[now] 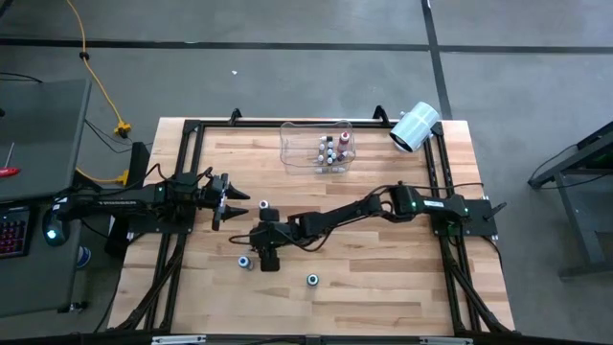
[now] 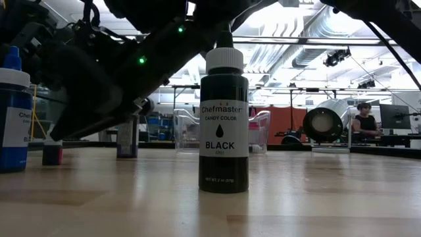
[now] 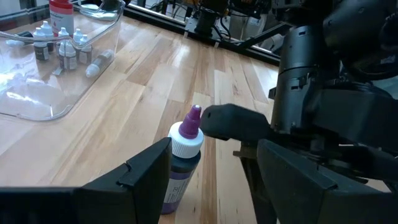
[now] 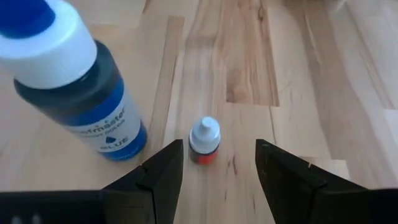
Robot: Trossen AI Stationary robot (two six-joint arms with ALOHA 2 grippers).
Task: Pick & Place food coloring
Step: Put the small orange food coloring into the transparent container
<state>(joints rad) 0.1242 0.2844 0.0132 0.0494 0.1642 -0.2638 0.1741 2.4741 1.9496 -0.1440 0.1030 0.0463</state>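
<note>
A tiny red food coloring bottle (image 4: 204, 140) with a whitish cap stands upright on the table between the open fingers of my right gripper (image 4: 219, 155), which touch nothing. The right gripper (image 1: 264, 249) reaches to the table's middle and hides that bottle from above. A larger blue bottle (image 4: 81, 93) stands beside it. My left gripper (image 3: 214, 162) is open at the table's left, and a purple-tipped bottle (image 3: 185, 155) stands just beyond its fingertips. A black bottle (image 2: 223, 112) stands alone nearer the front edge. Several tiny bottles (image 1: 329, 150) sit in the clear bin (image 1: 292, 153).
A large white lamp (image 1: 415, 126) lies at the table's far right corner. The clear bin sits at the far edge, middle. Black frame rails (image 1: 182, 163) run along the table's left and right sides. A person (image 2: 364, 122) sits in the room behind.
</note>
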